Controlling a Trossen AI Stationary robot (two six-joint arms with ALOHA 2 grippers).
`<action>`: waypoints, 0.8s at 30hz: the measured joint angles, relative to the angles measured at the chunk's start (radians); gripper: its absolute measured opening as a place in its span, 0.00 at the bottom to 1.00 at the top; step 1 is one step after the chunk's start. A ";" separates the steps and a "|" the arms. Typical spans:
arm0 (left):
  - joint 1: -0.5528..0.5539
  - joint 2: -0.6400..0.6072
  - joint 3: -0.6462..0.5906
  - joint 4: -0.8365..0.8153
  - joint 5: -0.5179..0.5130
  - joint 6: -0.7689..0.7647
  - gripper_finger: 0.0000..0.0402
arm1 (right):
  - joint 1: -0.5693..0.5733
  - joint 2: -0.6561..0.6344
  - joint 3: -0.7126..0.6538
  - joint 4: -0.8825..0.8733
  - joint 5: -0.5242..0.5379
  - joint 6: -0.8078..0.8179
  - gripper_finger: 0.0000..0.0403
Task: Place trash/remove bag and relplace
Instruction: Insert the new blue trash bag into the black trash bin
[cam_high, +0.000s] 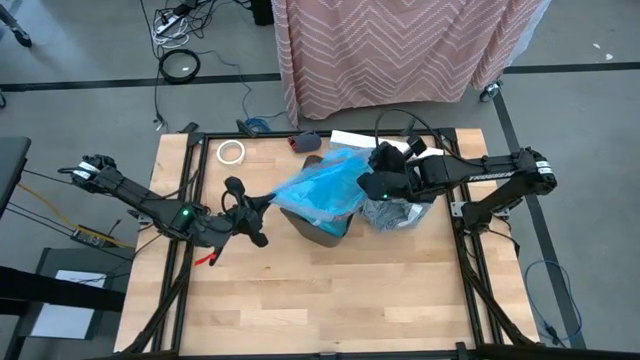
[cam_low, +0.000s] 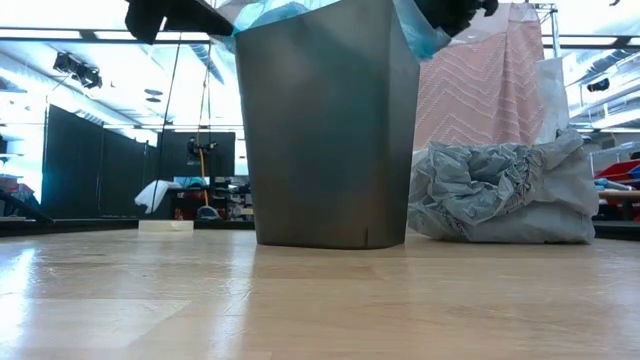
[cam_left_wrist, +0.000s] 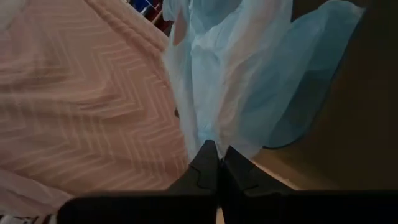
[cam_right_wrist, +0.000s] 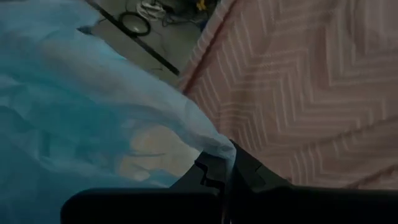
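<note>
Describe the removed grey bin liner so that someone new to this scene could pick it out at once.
Start at the dark bin in the middle of the wooden table, with the blue bag draped over its top. The grey liner is the crumpled heap lying on the table beside the bin, on the right arm's side. It alone is grey and wadded up.

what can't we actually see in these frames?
- Inside of the bin: covered by the blue bag in the high view, behind its wall in the low view.
- Contents of the grey bag: crumpled; right arm overlaps it from above.
- Left gripper and right gripper, each shut on the blue bag: cut off by the top edge in the low view.
- Red item by the left arm: too small to identify.
</note>
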 joint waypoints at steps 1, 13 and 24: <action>0.000 0.000 0.000 -0.005 0.005 -0.013 0.01 | 0.004 0.000 0.000 -0.023 0.001 0.026 0.00; 0.025 0.001 0.000 -0.056 0.008 -0.048 0.02 | -0.005 0.000 0.000 -0.048 0.005 0.067 0.00; 0.056 0.001 0.000 -0.107 0.137 -0.178 0.02 | -0.038 0.000 -0.038 -0.047 -0.025 0.075 0.00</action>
